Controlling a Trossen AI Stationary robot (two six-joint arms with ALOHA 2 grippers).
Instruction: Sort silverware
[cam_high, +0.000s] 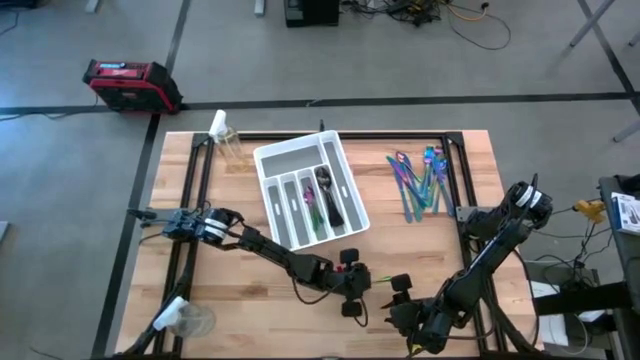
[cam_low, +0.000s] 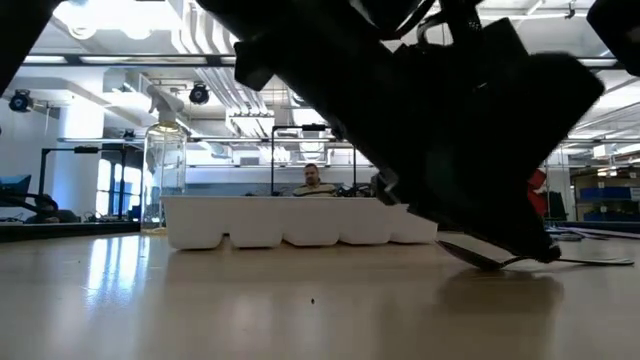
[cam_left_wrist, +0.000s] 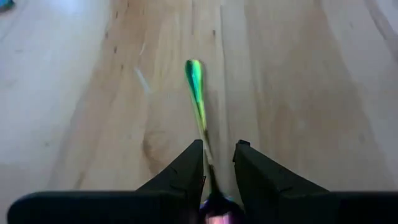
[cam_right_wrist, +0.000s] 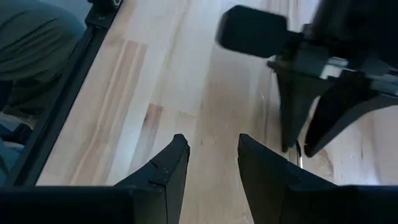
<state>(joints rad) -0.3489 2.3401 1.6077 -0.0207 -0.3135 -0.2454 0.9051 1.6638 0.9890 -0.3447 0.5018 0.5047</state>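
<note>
Left gripper (cam_left_wrist: 218, 163) is low over the pale wooden bench (cam_high: 250, 310), just below the white compartmented tray (cam_high: 300, 165), jaws parted around a slim iridescent green spoon (cam_left_wrist: 196, 87). Right gripper (cam_right_wrist: 213, 163) hangs alongside, jaws parted, holding nothing.

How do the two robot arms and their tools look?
Both arms are dark, nearly black, built of jointed segments. The left arm has a pale band near its base and small red marks by its tool. Each tool has two dark, wedge-shaped fingers. The right arm shows a light joint cap.
</note>
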